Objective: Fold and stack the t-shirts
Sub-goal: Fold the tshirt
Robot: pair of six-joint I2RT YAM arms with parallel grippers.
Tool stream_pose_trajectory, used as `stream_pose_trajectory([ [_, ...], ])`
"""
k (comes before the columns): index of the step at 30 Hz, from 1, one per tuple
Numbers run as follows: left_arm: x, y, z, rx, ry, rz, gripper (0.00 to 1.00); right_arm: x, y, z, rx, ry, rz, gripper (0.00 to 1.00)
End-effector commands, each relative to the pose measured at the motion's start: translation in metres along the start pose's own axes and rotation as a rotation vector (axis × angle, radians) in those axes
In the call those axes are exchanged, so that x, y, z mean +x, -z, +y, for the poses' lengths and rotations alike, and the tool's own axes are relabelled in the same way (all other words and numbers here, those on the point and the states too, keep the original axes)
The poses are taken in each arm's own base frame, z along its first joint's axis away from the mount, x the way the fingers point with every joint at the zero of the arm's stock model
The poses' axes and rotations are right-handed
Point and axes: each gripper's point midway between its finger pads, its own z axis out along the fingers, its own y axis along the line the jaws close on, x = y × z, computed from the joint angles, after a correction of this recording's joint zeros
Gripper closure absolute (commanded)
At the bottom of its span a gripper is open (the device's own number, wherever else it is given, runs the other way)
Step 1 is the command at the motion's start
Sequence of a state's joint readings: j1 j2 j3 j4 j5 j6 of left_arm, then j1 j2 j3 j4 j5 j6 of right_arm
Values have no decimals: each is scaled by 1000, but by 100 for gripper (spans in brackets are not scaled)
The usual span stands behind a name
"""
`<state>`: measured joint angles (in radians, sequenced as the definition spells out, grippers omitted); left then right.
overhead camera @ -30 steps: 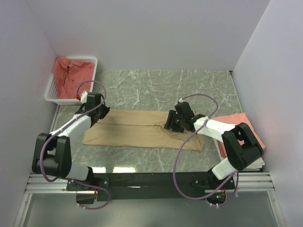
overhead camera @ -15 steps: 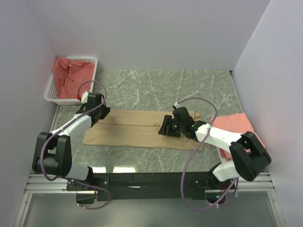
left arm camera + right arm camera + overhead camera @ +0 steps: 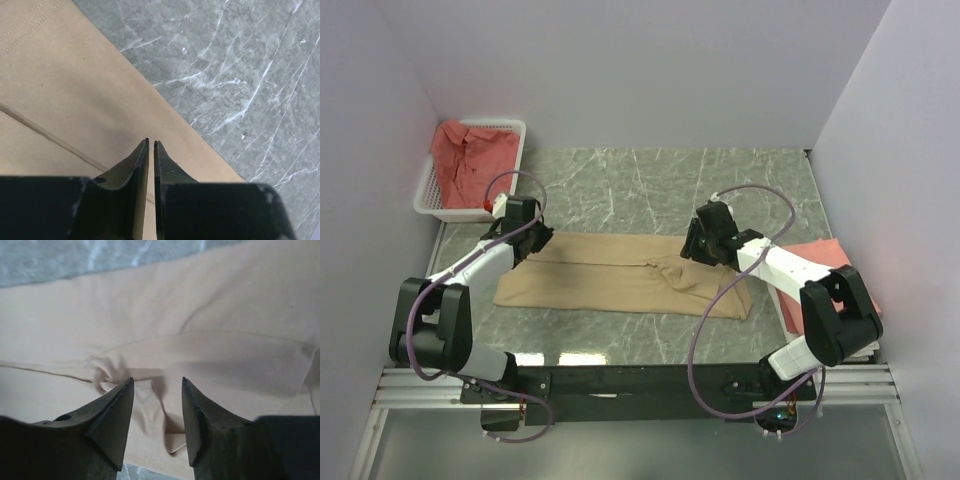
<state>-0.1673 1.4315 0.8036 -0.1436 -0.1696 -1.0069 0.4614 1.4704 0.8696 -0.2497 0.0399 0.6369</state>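
Tan pair of cloth trousers, spread across the green marbled tabletop point(image 3: 650, 180), needs its bunched wrinkle point(image 3: 102, 371) taken squarely between the parted jaws of the right gripper point(image 3: 157, 380) and drawn smooth, while the left gripper point(image 3: 151, 142), jaws nearly together, steadies the far edge.

Green marble tabletop point(image 3: 650, 180), lavender walls point(image 3: 620, 70)

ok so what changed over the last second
The right gripper slid left across the tan trousers, then drew back toward the far right. Its jaws are open and empty, with a small pucker in the cloth by them. The left gripper stayed at the trousers' far-left corner, jaws nearly shut. The pink shirt in the basket and the folded pink shirt did not move.
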Motion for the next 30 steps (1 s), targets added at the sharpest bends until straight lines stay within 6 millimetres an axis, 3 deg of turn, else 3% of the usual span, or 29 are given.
stream_pose_trajectory([
  [1, -9, 2, -15, 34, -17, -20, 86, 12, -5, -17, 73, 18, 29, 51],
  [6, -10, 4, -17, 43, -14, -21, 86, 37, -5, -29, 89, 28, 63, 77],
  [9, -9, 4, -17, 44, -13, -19, 86, 49, -2, -29, 92, 52, 75, 84],
  [21, -9, 3, -18, 46, -14, -17, 86, 77, 24, -16, -19, 56, 84, 85],
  [30, -9, 2, -19, 47, -14, -16, 86, 100, 29, -5, -107, 79, 127, 85],
])
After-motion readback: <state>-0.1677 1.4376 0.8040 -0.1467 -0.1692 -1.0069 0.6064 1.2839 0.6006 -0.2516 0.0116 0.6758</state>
